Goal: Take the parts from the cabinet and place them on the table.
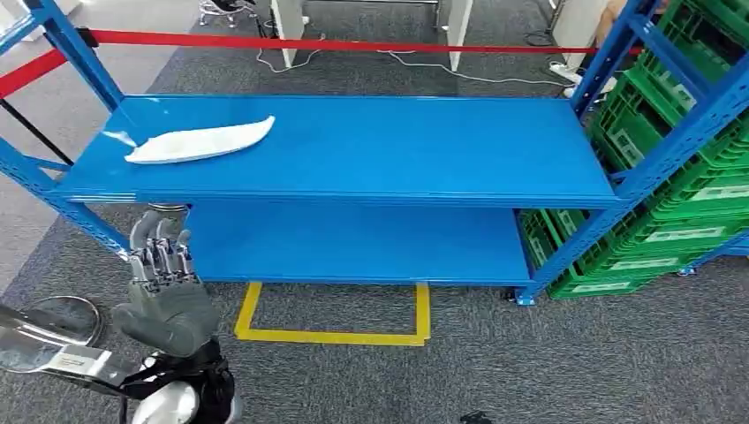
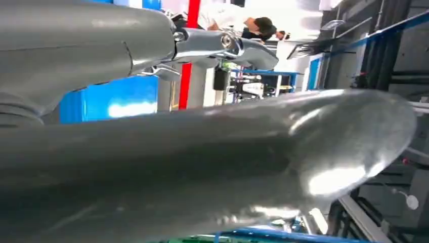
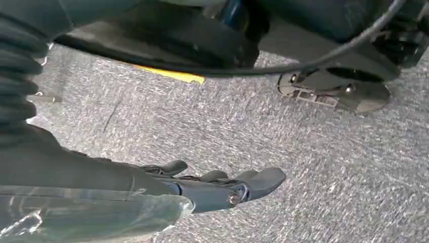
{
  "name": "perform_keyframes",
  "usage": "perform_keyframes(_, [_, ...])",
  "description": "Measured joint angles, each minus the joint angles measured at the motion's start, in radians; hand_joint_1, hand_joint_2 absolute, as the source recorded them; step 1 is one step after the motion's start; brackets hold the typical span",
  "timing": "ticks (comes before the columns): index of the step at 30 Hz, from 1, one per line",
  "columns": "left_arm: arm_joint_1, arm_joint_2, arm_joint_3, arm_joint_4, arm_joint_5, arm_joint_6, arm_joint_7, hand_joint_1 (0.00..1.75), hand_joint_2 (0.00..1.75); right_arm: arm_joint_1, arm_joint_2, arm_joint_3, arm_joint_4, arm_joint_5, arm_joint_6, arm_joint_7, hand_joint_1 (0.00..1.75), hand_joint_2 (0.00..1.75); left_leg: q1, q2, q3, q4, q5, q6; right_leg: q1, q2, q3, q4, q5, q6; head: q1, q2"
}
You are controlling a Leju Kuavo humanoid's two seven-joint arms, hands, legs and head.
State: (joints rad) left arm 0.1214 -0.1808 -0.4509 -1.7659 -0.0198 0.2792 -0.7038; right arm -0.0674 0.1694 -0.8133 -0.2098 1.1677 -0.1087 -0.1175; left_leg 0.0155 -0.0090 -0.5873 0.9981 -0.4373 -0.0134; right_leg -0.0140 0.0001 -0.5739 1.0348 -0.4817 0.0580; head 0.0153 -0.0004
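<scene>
My left hand (image 1: 163,291) is raised in front of the blue rack's left corner, its fingers pointing up. It is open and empty; a long, shiny grey part (image 1: 53,353) sticks out to the left from its wrist. The hand's own thumb spans the left wrist view close up. A white elongated part (image 1: 199,141) lies on the blue top shelf (image 1: 397,150) near its left end. My right hand (image 3: 217,185) hangs over grey carpet with its fingers stretched out and nothing plainly in them.
Green crates (image 1: 680,177) are stacked beside the blue rack to the right. A red barrier belt (image 1: 336,42) runs behind the shelf. A yellow outline (image 1: 336,336) marks the carpet below it. A round metal base (image 1: 57,316) sits on the floor at left. A person (image 2: 238,20) stands in the distance.
</scene>
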Motion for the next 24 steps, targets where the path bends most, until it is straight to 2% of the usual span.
perform_keyframes(1, [0.000,-0.003,0.003,0.000,0.000,-0.002,0.000,0.00,0.00,0.000,0.000,0.000,0.000,0.001,-0.002,0.000,0.00,0.00,0.000,0.000,0.001,0.000,-0.002,0.006,0.001,0.000,-0.017,0.040,-0.029,0.002,0.005,0.000])
perform_keyframes(3, [0.000,-0.005,0.007,0.001,0.010,-0.018,0.000,0.00,0.00,0.000,0.000,0.000,0.000,0.008,-0.007,0.003,0.00,0.00,-0.004,0.001,0.001,0.000,-0.003,0.011,0.001,0.000,-0.094,0.200,-0.106,0.006,0.008,0.000])
perform_keyframes(4, [0.001,-0.005,0.010,0.003,0.017,-0.030,0.000,0.00,0.00,0.001,0.000,0.000,0.000,0.011,-0.009,0.007,0.00,0.00,-0.007,0.000,0.001,0.000,-0.003,0.013,0.002,0.000,-0.134,0.279,-0.132,0.006,0.010,0.000])
perform_keyframes(5, [0.002,-0.005,0.012,0.005,0.021,-0.037,0.000,0.00,0.00,0.003,0.000,0.000,0.000,0.015,-0.010,0.009,0.00,0.00,-0.008,0.000,0.002,0.000,-0.004,0.014,0.002,0.000,-0.152,0.308,-0.130,0.005,0.008,0.000])
perform_keyframes(6, [0.002,-0.005,0.014,0.007,0.024,-0.047,0.000,0.00,0.00,0.004,0.000,0.000,0.000,0.020,-0.013,0.010,0.00,0.00,-0.009,-0.002,0.005,0.000,-0.005,0.015,0.003,0.000,-0.146,0.289,-0.106,0.003,0.009,0.000])
perform_keyframes(7, [0.002,-0.006,0.017,0.012,0.031,-0.056,0.000,0.00,0.00,0.004,0.000,0.000,0.000,0.023,-0.018,0.013,0.00,0.00,-0.009,-0.004,0.008,0.000,-0.006,0.015,0.003,0.001,-0.120,0.230,-0.065,0.001,0.009,0.000])
perform_keyframes(9, [0.003,-0.015,0.022,0.022,0.037,-0.067,0.000,0.00,0.00,0.002,0.000,0.000,0.000,0.030,-0.037,0.029,0.00,0.00,-0.009,-0.006,0.017,0.001,-0.011,0.010,0.003,0.001,-0.025,0.035,0.030,-0.005,0.010,0.000])
perform_keyframes(10, [0.003,-0.019,0.025,0.027,0.041,-0.068,0.001,0.00,0.00,0.000,0.000,0.000,0.000,0.033,-0.045,0.038,0.00,0.00,-0.014,-0.007,0.016,0.001,-0.013,0.004,0.005,0.004,-0.007,0.004,0.012,-0.007,0.008,0.000])
perform_keyframes(13, [0.003,-0.027,0.033,0.044,0.053,-0.071,0.002,0.00,0.00,0.000,0.002,0.000,0.000,0.033,-0.081,0.074,0.00,0.00,-0.014,-0.008,0.013,-0.001,-0.007,-0.008,0.009,0.006,-0.012,0.001,0.020,-0.020,0.005,0.000])
perform_keyframes(15, [0.003,-0.032,0.036,0.052,0.061,-0.071,0.002,0.00,0.00,0.001,0.002,0.000,0.000,0.033,-0.098,0.090,0.00,0.00,-0.012,-0.006,0.012,0.001,-0.015,-0.021,0.002,0.004,-0.010,-0.007,0.028,-0.033,0.006,0.000])
perform_keyframes(16, [0.002,-0.035,0.037,0.055,0.061,-0.071,0.002,0.00,0.00,0.000,0.002,0.000,0.000,0.034,-0.103,0.092,0.00,0.00,-0.012,-0.003,-0.001,0.030,-0.039,-0.027,0.001,0.004,-0.010,-0.007,0.028,-0.039,-0.002,0.000])
perform_keyframes(17, [0.002,-0.037,0.038,0.056,0.061,-0.071,0.002,0.00,0.00,-0.001,0.002,0.000,0.000,0.035,-0.104,0.095,0.00,0.00,-0.011,-0.003,-0.030,0.092,-0.077,-0.031,0.001,0.004,-0.011,-0.007,0.027,-0.041,-0.003,0.000])
perform_keyframes(19, [0.003,-0.037,0.039,0.064,0.063,-0.074,0.002,0.00,0.00,0.001,0.002,0.000,0.000,0.034,-0.113,0.100,0.00,0.00,-0.010,-0.003,-0.112,0.263,-0.151,-0.036,0.001,0.001,-0.011,-0.007,0.026,-0.044,-0.003,0.000])
perform_keyframes(20, [0.003,-0.036,0.040,0.068,0.063,-0.078,0.002,0.00,0.00,0.001,0.002,0.000,0.000,0.033,-0.119,0.104,0.00,0.00,-0.009,-0.003,-0.138,0.314,-0.160,-0.037,0.001,-0.001,-0.011,-0.007,0.026,-0.043,-0.003,0.000])
perform_keyframes(21, [0.003,-0.036,0.041,0.071,0.064,-0.081,0.002,0.00,0.00,0.001,0.002,0.000,0.000,0.031,-0.122,0.105,0.00,0.00,-0.008,-0.002,-0.138,0.310,-0.142,-0.037,0.000,0.000,-0.010,-0.007,0.026,-0.043,-0.003,0.000])
perform_keyframes(22, [0.003,-0.036,0.042,0.072,0.064,-0.082,0.002,0.00,0.00,0.001,0.002,0.000,0.000,0.031,-0.124,0.105,0.00,0.00,-0.007,-0.002,-0.116,0.262,-0.104,-0.037,-0.001,0.000,-0.009,-0.007,0.025,-0.043,-0.003,0.000])
perform_keyframes(24, [0.003,-0.037,0.042,0.074,0.064,-0.083,0.002,0.00,0.00,0.000,0.003,0.000,0.000,0.030,-0.125,0.105,0.00,0.00,-0.005,0.001,-0.032,0.096,-0.017,-0.036,-0.004,0.001,-0.004,-0.007,0.023,-0.038,-0.003,0.000])
